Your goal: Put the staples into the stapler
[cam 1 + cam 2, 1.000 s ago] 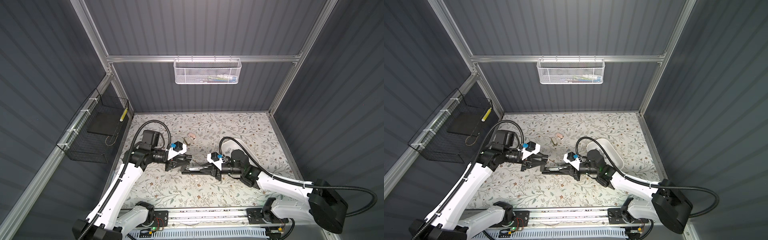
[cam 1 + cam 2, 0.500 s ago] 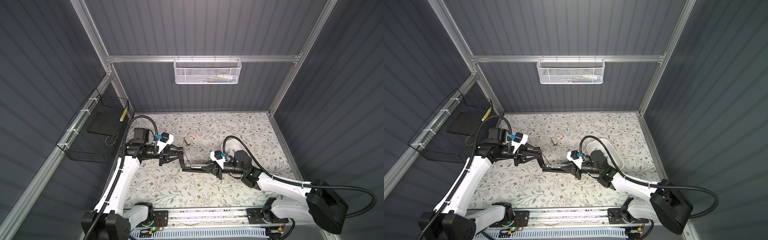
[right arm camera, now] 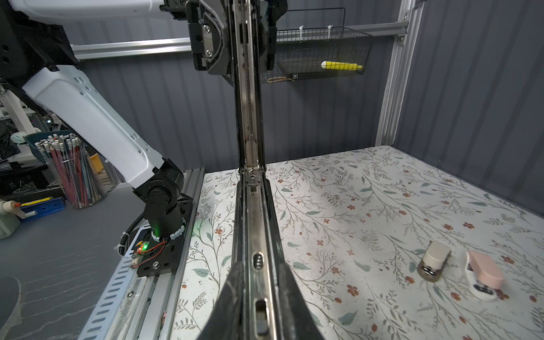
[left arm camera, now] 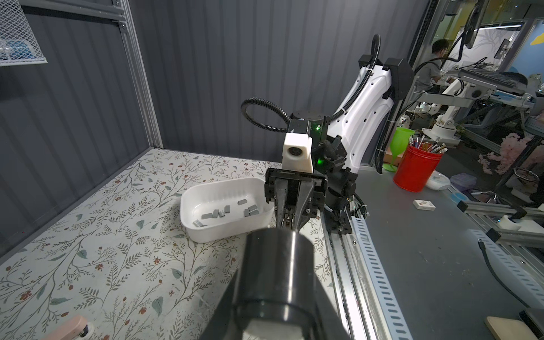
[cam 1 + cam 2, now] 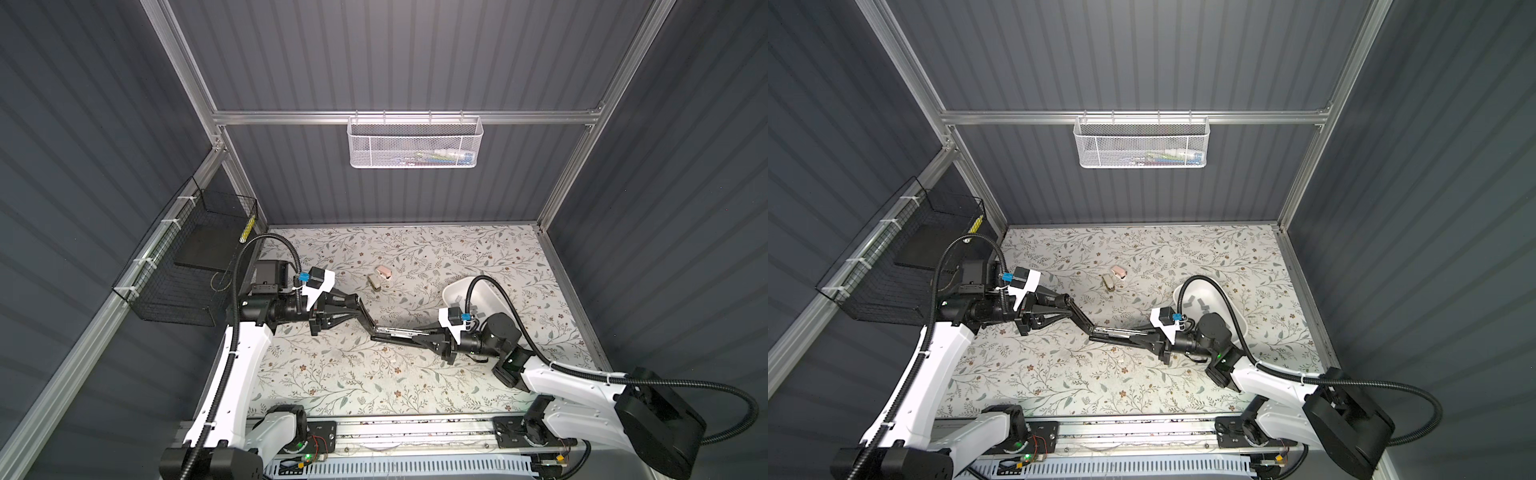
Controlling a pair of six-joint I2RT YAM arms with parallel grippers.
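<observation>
The black stapler (image 5: pixel 390 331) is spread open in a V over the middle of the floral table. My left gripper (image 5: pixel 358 300) is shut on its raised top arm (image 4: pixel 276 265), and my right gripper (image 5: pixel 415 334) is shut on the lower part. In the right wrist view the stapler's bare metal magazine channel (image 3: pixel 254 235) runs out from between the right gripper's fingers (image 3: pixel 232 294). The staples (image 4: pixel 219 212) are small grey strips lying loose in the white tray (image 4: pixel 223 188), which stands behind my right arm in both top views, with the staples (image 5: pixel 1196 301) partly hidden by the cable.
A pink mini stapler (image 5: pixel 384 273) and a beige one (image 5: pixel 375 282) lie at mid-table, behind the black stapler. A black wire basket (image 5: pixel 195 266) hangs on the left wall and a white mesh basket (image 5: pixel 415 141) on the back wall. A metal rail (image 5: pixel 395 430) borders the front.
My left gripper has drawn back to the left and upward with the stapler's top arm, swinging the stapler open. My right gripper has kept hold of the lower part and shifted slightly.
</observation>
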